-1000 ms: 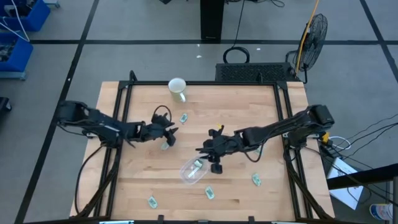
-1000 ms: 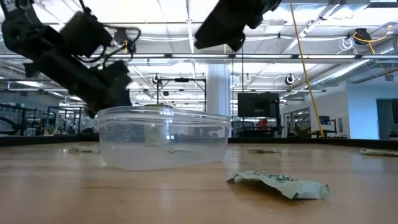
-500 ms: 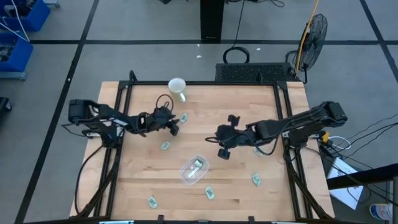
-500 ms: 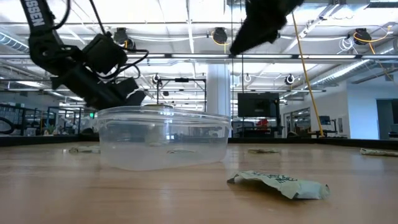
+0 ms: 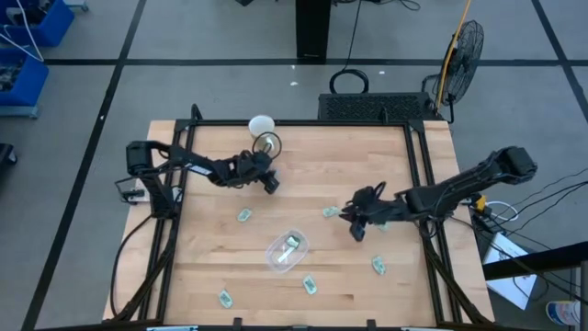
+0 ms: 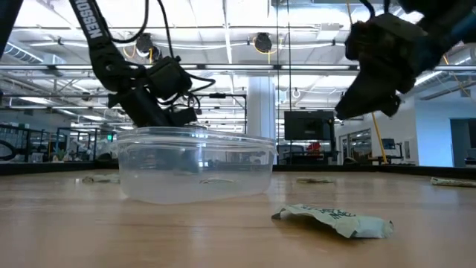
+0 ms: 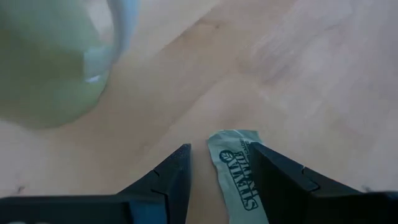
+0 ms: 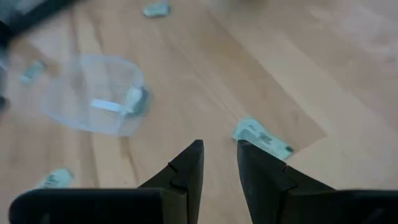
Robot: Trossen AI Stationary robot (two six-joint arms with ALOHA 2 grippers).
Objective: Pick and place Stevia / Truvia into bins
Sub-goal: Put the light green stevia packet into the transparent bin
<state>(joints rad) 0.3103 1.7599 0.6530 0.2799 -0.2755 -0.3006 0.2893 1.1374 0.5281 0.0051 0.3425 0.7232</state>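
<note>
Several pale green and white Stevia sachets lie flat on the table. One sachet lies between the open fingers of my left gripper, low over the table beside the white mug. My left gripper also shows in the high view. My right gripper is open and empty, with a sachet just ahead of it, which also shows in the high view. The see-through bowl stands near the table's middle with one sachet in it. My left gripper's fingers stand on either side of the sachet's end, which lies flat on the table. I cannot tell whether they touch it.
Loose sachets lie left of the bowl, near the front edge and at the right. One sachet lies close to the low camera, in front of the bowl. Black frame rails run along the table's sides.
My left gripper has gone toward the far edge and a little right, up to the sachet beside the mug. My right gripper has gone from over the bowl toward the table's right edge. The bowl and the sachets have kept still.
</note>
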